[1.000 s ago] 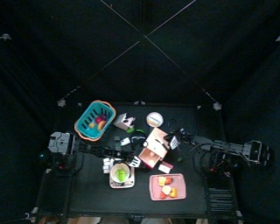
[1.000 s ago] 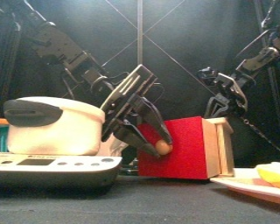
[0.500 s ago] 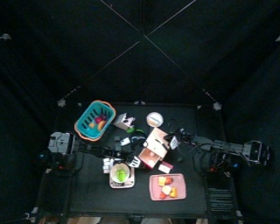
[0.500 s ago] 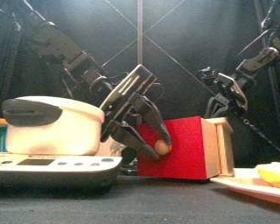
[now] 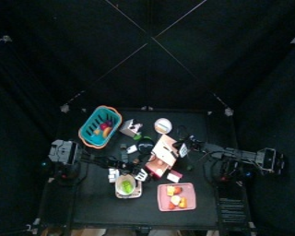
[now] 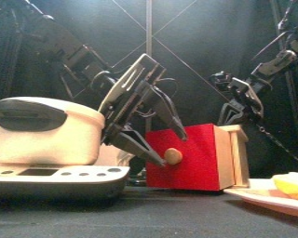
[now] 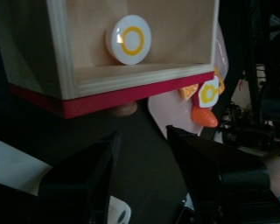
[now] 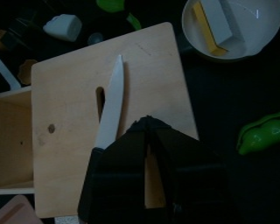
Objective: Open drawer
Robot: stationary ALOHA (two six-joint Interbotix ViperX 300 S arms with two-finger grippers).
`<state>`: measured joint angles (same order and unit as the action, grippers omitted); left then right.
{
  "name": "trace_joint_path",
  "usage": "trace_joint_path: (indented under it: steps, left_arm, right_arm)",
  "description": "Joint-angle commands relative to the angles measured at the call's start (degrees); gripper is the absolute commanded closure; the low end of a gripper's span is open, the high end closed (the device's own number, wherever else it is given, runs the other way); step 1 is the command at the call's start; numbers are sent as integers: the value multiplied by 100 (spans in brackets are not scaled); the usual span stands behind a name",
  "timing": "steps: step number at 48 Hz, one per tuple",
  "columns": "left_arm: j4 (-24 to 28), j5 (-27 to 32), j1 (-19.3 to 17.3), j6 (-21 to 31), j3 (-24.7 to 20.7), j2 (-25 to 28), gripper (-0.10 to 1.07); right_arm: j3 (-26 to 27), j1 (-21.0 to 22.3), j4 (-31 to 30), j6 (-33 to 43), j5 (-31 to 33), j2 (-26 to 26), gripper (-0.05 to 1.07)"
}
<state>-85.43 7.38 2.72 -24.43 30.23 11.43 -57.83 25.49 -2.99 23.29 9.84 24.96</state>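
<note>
With the drawer [image 6: 196,156] standing mid-table, its tray slid out from the wooden cabinet, I hold my left gripper [image 6: 145,102] spread wide just off the knob [image 6: 173,156], seemingly to release it, while my right gripper [image 6: 242,100], jaws clenched, hangs over the cabinet top.

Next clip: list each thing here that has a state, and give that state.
drawer: pulled out of its wooden frame, knob free
left claw: open, just above the knob, holding nothing
right claw: shut, resting over the wooden top
pink plate: loaded with fruit
teal basket: holds items
</note>
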Motion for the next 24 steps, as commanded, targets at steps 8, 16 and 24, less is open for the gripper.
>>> trace_joint_path:
  steps: [8, 16, 24]
  left_arm:
    - [264, 18, -70, -26, -246, -343, 14]
    - [466, 18, -105, -18, -272, -422, 14]
    - [527, 35, -158, -44, -290, -545, 14]
  right_arm:
    - [-26, 35, -35, -9, 88, -53, 56]
    - [-18, 35, -35, -9, 88, -44, 56]
    - [26, 26, -35, -9, 88, -35, 56]
